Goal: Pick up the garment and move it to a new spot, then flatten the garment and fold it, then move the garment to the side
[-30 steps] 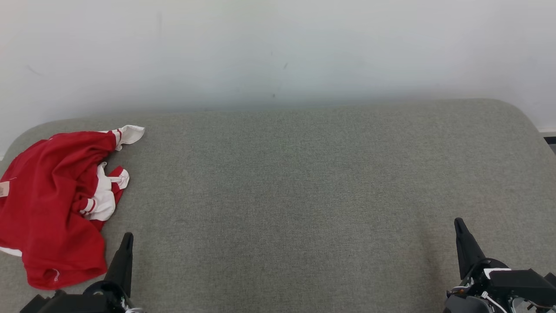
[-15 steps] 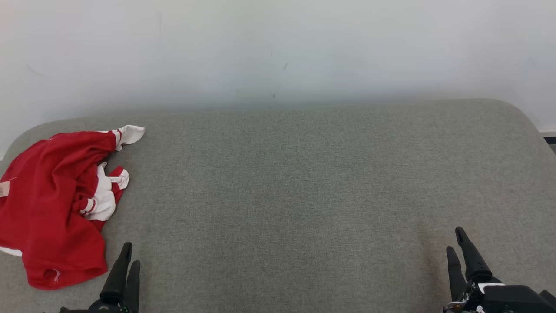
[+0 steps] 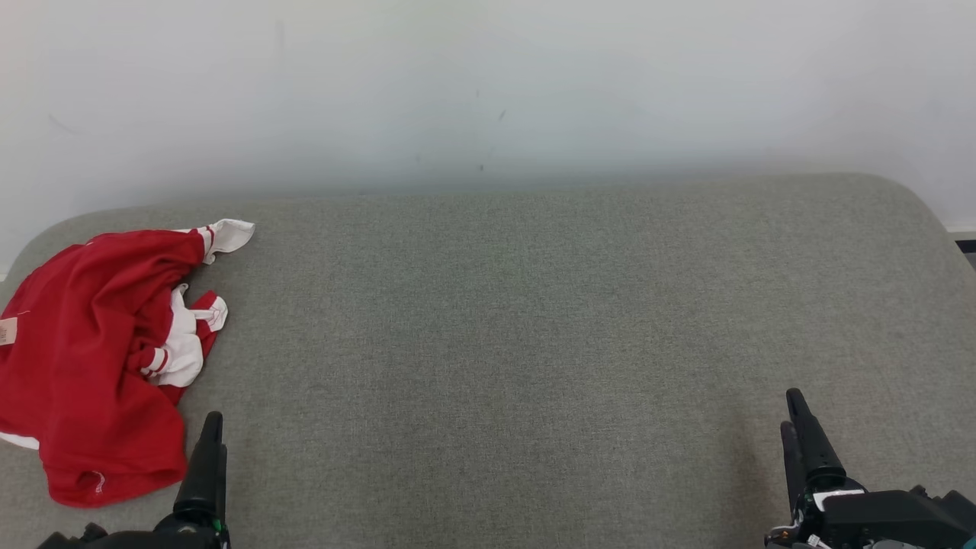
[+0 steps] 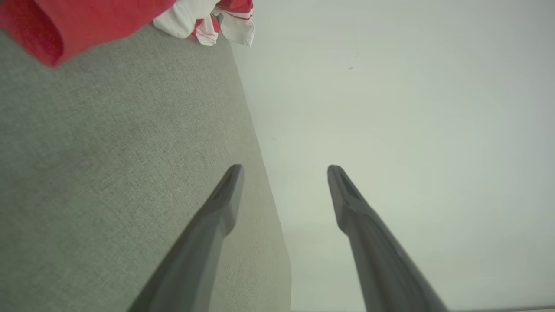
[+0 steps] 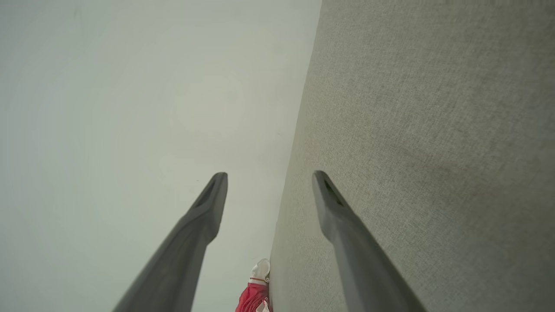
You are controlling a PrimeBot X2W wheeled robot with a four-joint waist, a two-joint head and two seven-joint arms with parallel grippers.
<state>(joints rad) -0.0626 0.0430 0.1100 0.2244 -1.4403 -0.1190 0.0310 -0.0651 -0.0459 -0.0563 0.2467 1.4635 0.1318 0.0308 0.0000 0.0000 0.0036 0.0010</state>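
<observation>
The garment [image 3: 91,358] is red with white trim and lies crumpled at the far left of the grey padded surface [image 3: 496,320]. My left gripper [image 3: 210,431] stands at the lower left, just right of the garment's near hem and apart from it. In the left wrist view the left gripper [image 4: 285,171] is open and holds nothing, with the garment [image 4: 86,21] at the top left. My right gripper [image 3: 791,412] is at the lower right, far from the garment. Seen from the right wrist, the right gripper [image 5: 269,175] is open and holds nothing, and the garment [image 5: 253,299] is small and distant.
A plain white wall [image 3: 488,91] rises behind the surface. The surface has rounded far corners, and its right edge drops off near a dark strip of floor [image 3: 964,245]. Bare grey fabric stretches between the garment and the right gripper.
Both grippers have opened: each showed as one closed point a second ago and now its fingers stand apart. Both have shifted slightly along the bottom edge. The garment has not moved.
</observation>
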